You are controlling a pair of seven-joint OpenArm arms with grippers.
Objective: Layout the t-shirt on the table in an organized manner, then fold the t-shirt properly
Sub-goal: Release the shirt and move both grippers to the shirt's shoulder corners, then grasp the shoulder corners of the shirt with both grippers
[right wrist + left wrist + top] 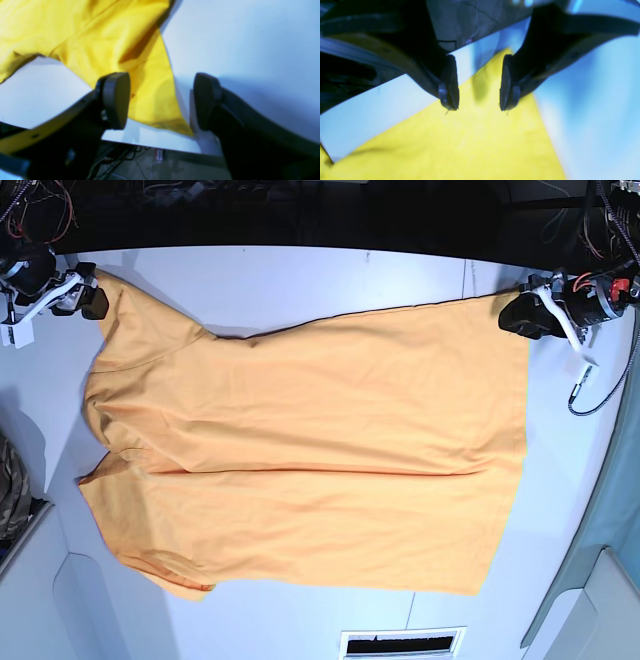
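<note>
Shirt-wise, the t-shirt (320, 450) lies spread plain-side up across the counter (300, 275), both the left end effector (478, 100) and right end effector (160, 102) gaping open over its far corners, so I'd smooth those sleeve-side wrinkles before folding.

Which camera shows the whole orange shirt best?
The base view: the whole t-shirt lies spread on the table, sleeves and hem visible. The left wrist view shows only one corner below the open left claw; the right wrist view shows another corner beside the open right claw.
</note>
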